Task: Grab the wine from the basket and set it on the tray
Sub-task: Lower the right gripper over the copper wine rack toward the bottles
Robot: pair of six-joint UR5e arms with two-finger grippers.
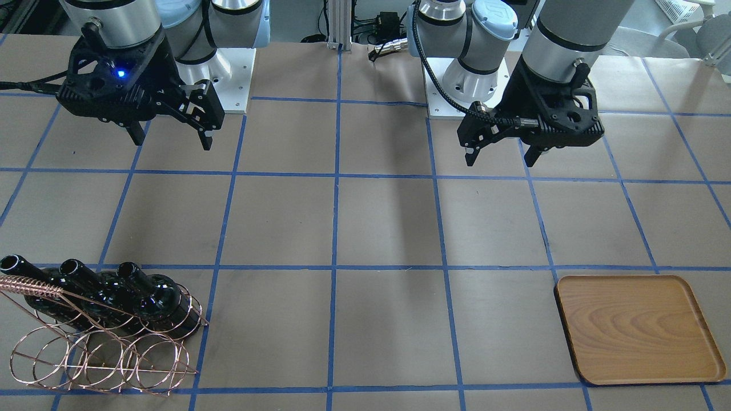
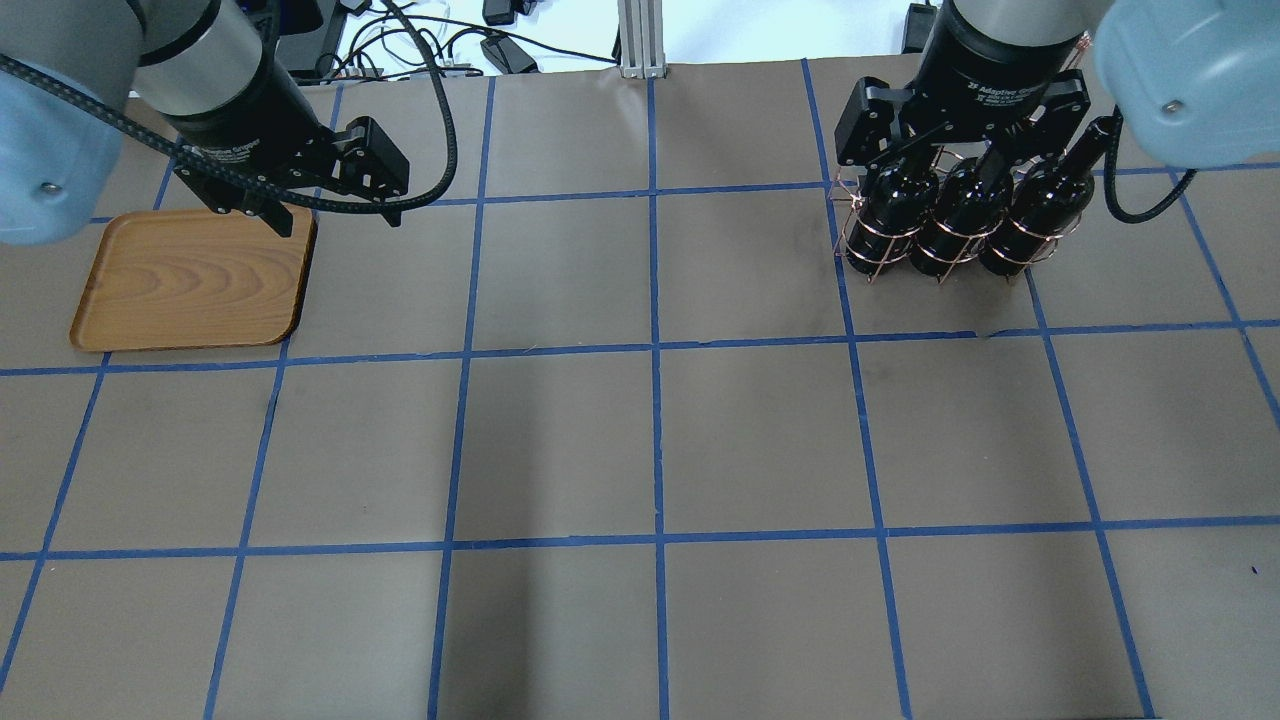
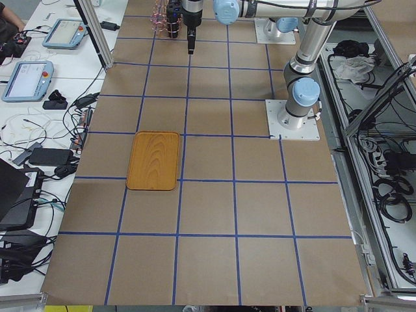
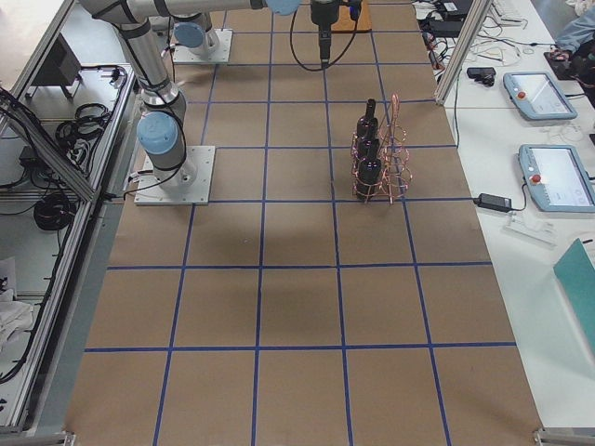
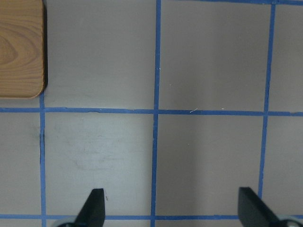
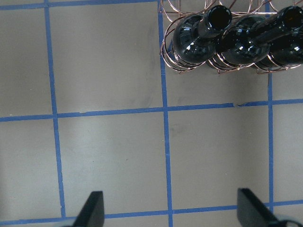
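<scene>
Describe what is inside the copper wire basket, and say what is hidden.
Three dark wine bottles stand upright in the basket's row of loops nearer the robot; the other row holds none. In the overhead view, the right hand hides some bottle tops.

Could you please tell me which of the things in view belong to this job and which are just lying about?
Job: three wine bottles, basket holding them, empty tray, open left gripper, open right gripper.
Lying about: teach pendants, loose cables.
</scene>
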